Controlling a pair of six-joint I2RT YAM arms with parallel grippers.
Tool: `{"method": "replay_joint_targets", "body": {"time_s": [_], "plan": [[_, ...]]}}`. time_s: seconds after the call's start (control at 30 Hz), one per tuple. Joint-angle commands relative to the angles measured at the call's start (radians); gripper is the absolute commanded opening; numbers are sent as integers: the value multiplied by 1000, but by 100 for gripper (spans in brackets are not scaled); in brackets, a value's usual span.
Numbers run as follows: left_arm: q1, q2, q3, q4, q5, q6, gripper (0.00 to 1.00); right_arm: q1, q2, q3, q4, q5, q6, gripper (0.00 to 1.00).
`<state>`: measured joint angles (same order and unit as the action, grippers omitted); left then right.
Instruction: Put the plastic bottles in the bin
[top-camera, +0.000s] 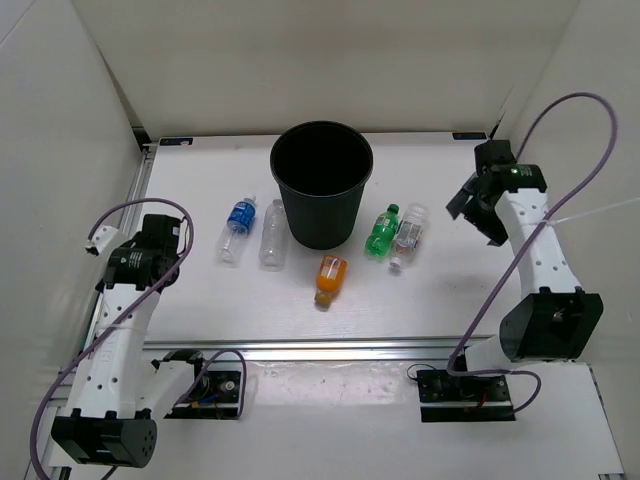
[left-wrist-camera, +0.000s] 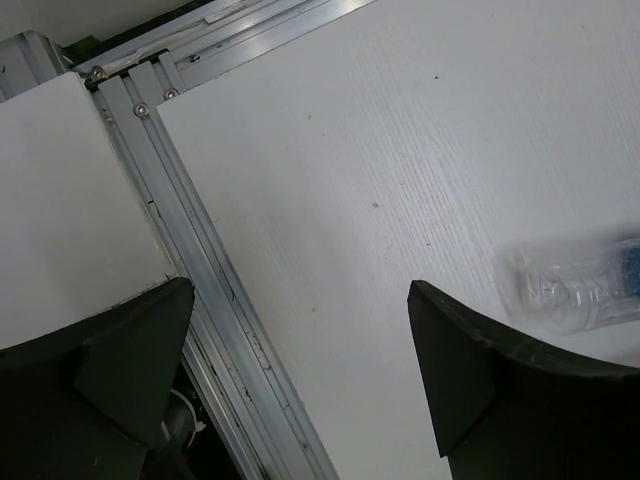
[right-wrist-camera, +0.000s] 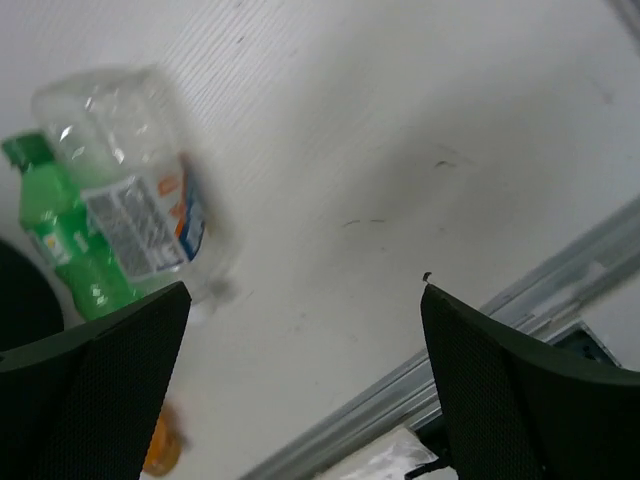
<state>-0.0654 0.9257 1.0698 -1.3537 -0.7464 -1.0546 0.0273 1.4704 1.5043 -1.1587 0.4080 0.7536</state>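
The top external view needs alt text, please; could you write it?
A black bin stands on a white table, five bottles lying near it: blue-label bottle and clear bottle on its left, orange bottle in front, green bottle and red-label bottle on its right. Both arms flank them, empty.

walls: white panels | table: white | aluminium rail: near edge | light: even

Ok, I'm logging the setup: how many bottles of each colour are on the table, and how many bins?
Clear: 3 (blue-label bottle, plain bottle, reddish-label bottle)
Orange bottle: 1
Green bottle: 1
Black bin: 1
Total: 6
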Motion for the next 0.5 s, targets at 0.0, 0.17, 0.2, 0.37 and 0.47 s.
{"method": "replay_joint_targets", "body": {"time_s": [0.0,0.17,0.2,0.37,0.47], "plan": [[-20,-14,-5,-68,-14,25,99,16,-1,-68,167,-246,-175,100],[-20,-33,-5,-68,-14,45,99,37,181,29,189,-464,-255,100],[-20,-33,-5,-68,-14,45,99,37,206,49,189,-477,-267,100],[-20,-44,-24,-12,-14,88,99,37,353,126,237,-603,-290,100],[-20,-33,-33,7,-5,100,99,57,463,206,237,-592,-290,100]]}}
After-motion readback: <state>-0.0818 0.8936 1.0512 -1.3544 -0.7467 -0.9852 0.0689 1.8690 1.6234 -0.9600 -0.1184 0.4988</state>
